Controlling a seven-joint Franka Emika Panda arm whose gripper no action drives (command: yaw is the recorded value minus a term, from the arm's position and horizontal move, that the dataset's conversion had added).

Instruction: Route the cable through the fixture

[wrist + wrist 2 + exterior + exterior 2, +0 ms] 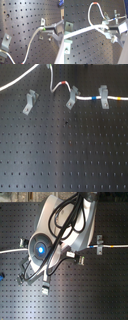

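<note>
The cable [33, 42] is gripped by the closed pincer [45, 29] in the first wrist view. Farther off, across the perforated worktop [65, 154], it is threaded through two clips — middle [72, 98], right [104, 96] — while the left clip [30, 102] stands apart from it.

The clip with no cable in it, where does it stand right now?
In the first exterior view the empty clip stands at the first exterior view's left, apart from the middle clip that the white cable crosses.
</note>
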